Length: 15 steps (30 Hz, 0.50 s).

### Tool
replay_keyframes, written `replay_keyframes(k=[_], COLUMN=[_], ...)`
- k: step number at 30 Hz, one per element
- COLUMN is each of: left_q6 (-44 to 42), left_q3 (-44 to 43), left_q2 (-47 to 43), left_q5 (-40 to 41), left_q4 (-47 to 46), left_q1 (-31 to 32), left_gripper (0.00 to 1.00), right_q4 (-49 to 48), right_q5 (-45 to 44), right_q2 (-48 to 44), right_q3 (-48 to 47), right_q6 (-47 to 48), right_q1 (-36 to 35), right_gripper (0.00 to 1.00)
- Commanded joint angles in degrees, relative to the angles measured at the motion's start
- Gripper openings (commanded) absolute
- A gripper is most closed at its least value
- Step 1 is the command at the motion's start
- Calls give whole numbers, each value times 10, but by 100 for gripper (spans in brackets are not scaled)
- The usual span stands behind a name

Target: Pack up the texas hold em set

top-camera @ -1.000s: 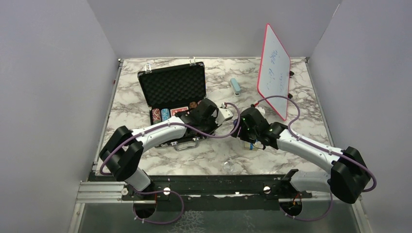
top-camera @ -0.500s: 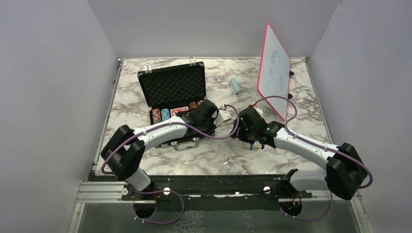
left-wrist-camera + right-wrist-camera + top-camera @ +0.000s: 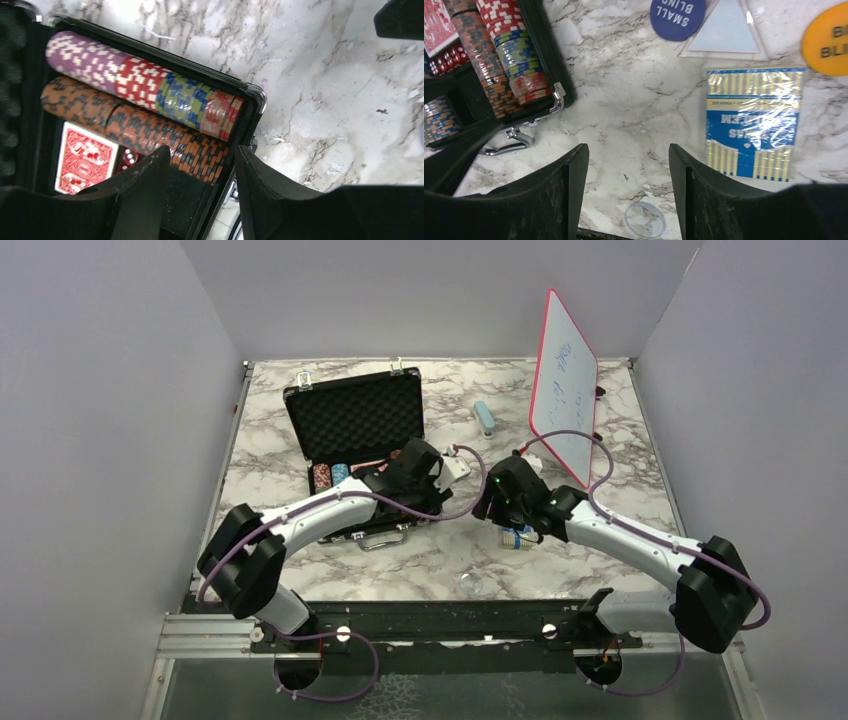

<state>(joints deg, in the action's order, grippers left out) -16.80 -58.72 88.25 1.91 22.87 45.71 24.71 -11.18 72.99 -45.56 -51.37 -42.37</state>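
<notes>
- Leftward and toward the far side is where my left arm has swung in the last second. The left claw [image 3: 201, 152] hung off the right end of the case [image 3: 350, 420] then, and it hangs over that end now. My right arm has barely moved.
- The left claw is spread with nothing between its fingers. Below it lie two rows of chips [image 3: 150, 85], with the red deck [image 3: 85, 157] and the dice [image 3: 129, 159] in the pocket alongside.
- The right claw [image 3: 627, 147] is also spread and empty, over bare table [image 3: 624, 100]. The case corner is to one side of it and the blue deck [image 3: 751, 122] is just beside its other finger.
- Out on the table are that deck, the blue button [image 3: 676, 15], the orange button [image 3: 826, 37] and a clear disc [image 3: 645, 219].
- I judge the blue deck to be my next pick. I'd slide the right claw across until its fingers straddle the narrow width, then come down low and close firmly, because the deck lies flat and its film looks slippery.
- I'd lift the left claw clear of the case first. The two wrists are near each other, and what looks like a free pocket sits right under it.
</notes>
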Motion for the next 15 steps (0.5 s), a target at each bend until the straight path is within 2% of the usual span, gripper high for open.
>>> replay_keyframes(k=[1,4,8,10,15], left_q6=[54,118,214,252,323], left_q3=[-14,5,45,61,102], left_q2=[-72,-115,-162,-178,-213], left_q5=[-45,-60,-67,-69,-94], left_q4=[-32,-73,-121,-135,-163], left_q1=[-30,-60,-88,-93,-95], left_gripper=[53,55,58,61,73], right_q4=[46,69,124,149,145], right_q5=[-95,-151,-217,-224,-187], right_q2=[-36,-49,-41,-30,-17], right_q3=[-19,-21,-21,-19,7], right_q6=[9,11,-20,-37,-48], right_q1=[-1,-1,2,4,9], right_gripper=[63,68,85,92,99])
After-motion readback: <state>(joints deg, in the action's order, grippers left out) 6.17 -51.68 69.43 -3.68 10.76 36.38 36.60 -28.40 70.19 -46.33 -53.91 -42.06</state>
